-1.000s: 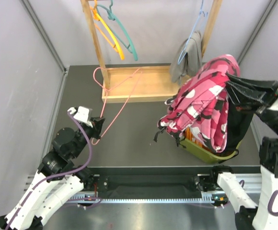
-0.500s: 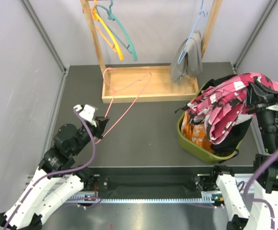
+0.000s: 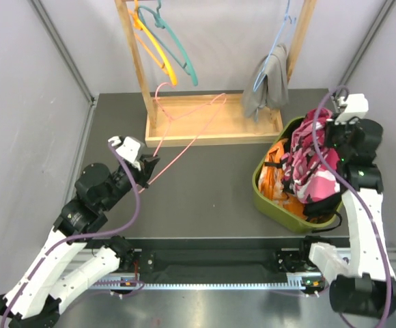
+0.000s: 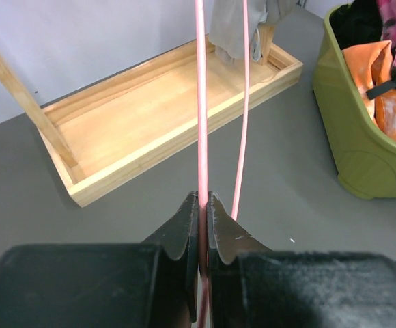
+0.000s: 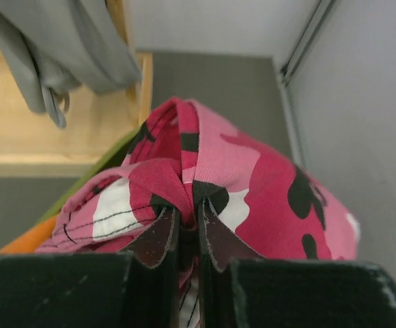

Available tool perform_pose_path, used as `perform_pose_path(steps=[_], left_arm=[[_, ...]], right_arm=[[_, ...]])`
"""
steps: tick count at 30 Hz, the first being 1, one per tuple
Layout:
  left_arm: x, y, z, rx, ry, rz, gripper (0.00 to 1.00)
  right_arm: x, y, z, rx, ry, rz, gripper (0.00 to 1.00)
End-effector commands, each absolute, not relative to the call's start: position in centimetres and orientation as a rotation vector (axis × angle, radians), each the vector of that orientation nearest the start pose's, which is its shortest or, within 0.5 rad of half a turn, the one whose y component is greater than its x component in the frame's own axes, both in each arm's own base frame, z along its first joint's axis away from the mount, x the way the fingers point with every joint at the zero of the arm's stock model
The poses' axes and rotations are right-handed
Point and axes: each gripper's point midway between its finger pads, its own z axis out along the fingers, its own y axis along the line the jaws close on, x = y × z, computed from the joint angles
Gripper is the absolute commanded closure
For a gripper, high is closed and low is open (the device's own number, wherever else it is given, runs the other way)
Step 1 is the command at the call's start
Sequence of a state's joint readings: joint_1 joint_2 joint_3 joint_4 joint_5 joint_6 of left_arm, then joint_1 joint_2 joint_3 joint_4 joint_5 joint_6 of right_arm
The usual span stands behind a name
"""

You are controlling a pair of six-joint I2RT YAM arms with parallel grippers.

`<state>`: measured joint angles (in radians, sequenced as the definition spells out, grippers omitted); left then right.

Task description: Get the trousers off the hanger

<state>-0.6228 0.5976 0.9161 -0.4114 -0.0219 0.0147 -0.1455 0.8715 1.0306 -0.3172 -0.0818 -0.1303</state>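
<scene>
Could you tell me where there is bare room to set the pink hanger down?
The widest bare patch on the table is bordered by the wooden rack base, the green bin and the left gripper holding the pink hanger. The bin is crowded: orange trousers lie in it and the right gripper is clamped on the patterned trousers.

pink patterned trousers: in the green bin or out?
In, not released. The pink patterned trousers sit bunched inside the green bin over the orange trousers, with the right gripper shut on their top fold.
</scene>
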Motion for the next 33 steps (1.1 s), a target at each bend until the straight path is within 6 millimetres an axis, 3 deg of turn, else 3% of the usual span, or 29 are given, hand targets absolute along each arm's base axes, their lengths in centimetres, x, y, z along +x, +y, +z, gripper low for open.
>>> perform_pose_path(steps=[1, 5, 7, 8, 9, 11, 12, 13, 14, 16, 17, 18, 21, 22, 23, 33], left_arm=[[22.1, -15.6, 37.6, 0.501, 1.479, -0.461, 1.0], [22.6, -16.6, 39.7, 0.501, 1.452, -0.496, 1.0], [23.5, -17.1, 39.8, 0.491, 1.472, -0.496, 1.0], [23.7, -17.2, 40.9, 0.479, 1.459, -0.503, 1.0], [24.8, -17.3, 40.7, 0.436, 1.495, -0.494, 1.0], [25.4, -17.5, 42.3, 0.388, 1.491, -0.51, 1.0], [26.4, -18.0, 42.0, 0.371, 1.52, -0.507, 1.0], [27.0, -18.2, 42.4, 0.349, 1.526, -0.506, 1.0], [27.1, -18.4, 43.7, 0.335, 1.508, -0.524, 1.0], [28.6, -19.4, 44.1, 0.308, 1.526, -0.536, 1.0], [28.8, -19.5, 45.6, 0.267, 1.51, -0.564, 1.0], [29.9, -20.1, 45.2, 0.252, 1.539, -0.561, 1.0], [32.3, -20.2, 46.3, 0.133, 1.574, -0.539, 1.0], [32.6, -20.2, 47.8, 0.105, 1.549, -0.546, 1.0], [33.8, -20.6, 47.4, 0.066, 1.571, -0.54, 1.0], [39.7, -22.7, 50.4, -0.151, 1.541, -0.571, 1.0]], right_arm=[[33.9, -3.3, 29.3, -0.092, 1.805, -0.061, 1.0], [34.2, -2.8, 24.2, -0.109, 1.922, 0.01, 0.98], [33.8, -2.6, 22.9, -0.125, 1.942, 0.026, 0.83], [33.6, -2.6, 22.7, -0.131, 1.941, 0.028, 0.74], [33.3, -2.2, 23.2, -0.154, 1.918, 0.044, 0.53], [32.7, -2.2, 23.1, -0.172, 1.908, 0.047, 0.29], [32.2, -1.8, 23.8, -0.194, 1.885, 0.063, 0.04], [31.8, -1.9, 23.7, -0.216, 1.88, 0.056, 0.0], [31.6, -1.8, 23.9, -0.229, 1.869, 0.056, 0.0], [30.8, -1.8, 24.4, -0.257, 1.838, 0.043, 0.0], [30.5, -1.7, 24.6, -0.265, 1.828, 0.039, 0.0], [30.1, -1.5, 25.1, -0.276, 1.807, 0.037, 0.0], [29.5, -1.3, 25.4, -0.288, 1.776, 0.033, 0.0], [29.5, -1.3, 25.5, -0.279, 1.77, 0.037, 0.0], [29.4, -1.3, 25.6, -0.275, 1.762, 0.038, 0.0], [29.3, -1.3, 26.0, -0.206, 1.711, 0.065, 0.0]])
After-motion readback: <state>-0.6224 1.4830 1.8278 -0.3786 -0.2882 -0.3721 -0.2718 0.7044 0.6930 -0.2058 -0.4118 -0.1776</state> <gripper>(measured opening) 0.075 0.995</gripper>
